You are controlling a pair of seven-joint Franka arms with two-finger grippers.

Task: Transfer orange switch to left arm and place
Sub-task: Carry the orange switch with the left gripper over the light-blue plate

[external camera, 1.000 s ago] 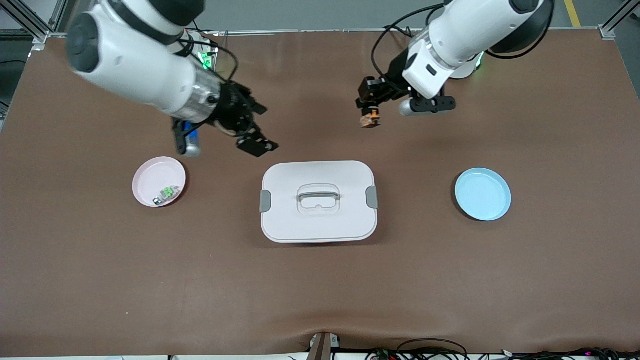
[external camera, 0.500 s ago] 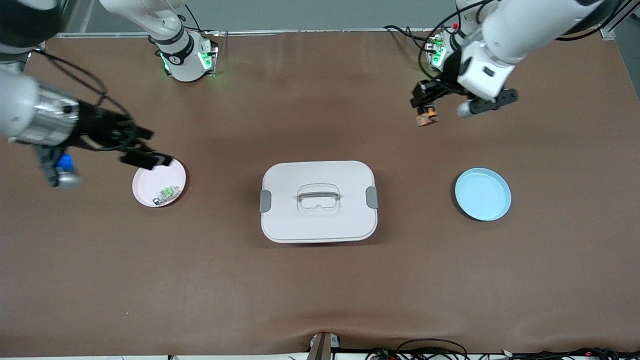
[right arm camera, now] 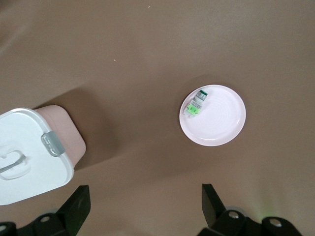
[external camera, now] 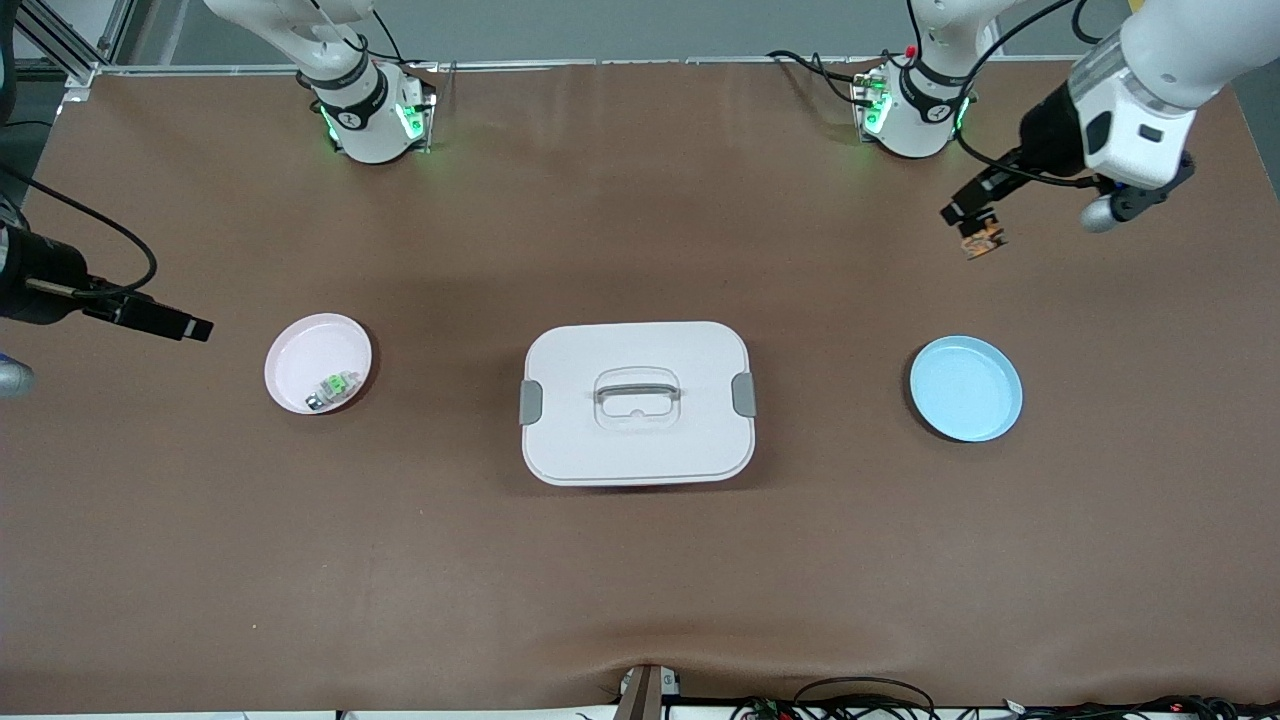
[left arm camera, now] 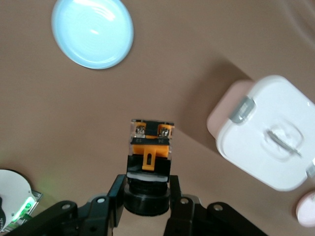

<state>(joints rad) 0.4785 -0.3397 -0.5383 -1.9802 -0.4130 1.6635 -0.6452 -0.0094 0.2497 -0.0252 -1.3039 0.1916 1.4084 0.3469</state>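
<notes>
The orange switch (external camera: 981, 243) hangs in the air over bare table between the left arm's base (external camera: 912, 110) and the blue dish (external camera: 966, 388). My left gripper (external camera: 972, 222) is shut on it. In the left wrist view the black fingers (left arm camera: 115, 196) clamp the switch's dark round end, and its orange-and-black body (left arm camera: 150, 147) sticks out of the left gripper (left arm camera: 147, 189). My right gripper (external camera: 165, 322) stands open and holds nothing, over the table at the right arm's end, beside the pink dish (external camera: 300, 350). The white box (external camera: 637, 402) sits mid-table with its lid on.
A pale green-topped switch (external camera: 333, 387) lies in the pink dish (right arm camera: 221, 118). The blue dish (left arm camera: 92, 32) holds nothing. The box shows in both wrist views (left arm camera: 268, 142) (right arm camera: 24, 152). The brown mat (external camera: 640, 600) is bare nearer the front camera.
My left gripper has carried the orange switch toward the left arm's end of the table. My right gripper has swung, still open, past the pink dish to the right arm's end.
</notes>
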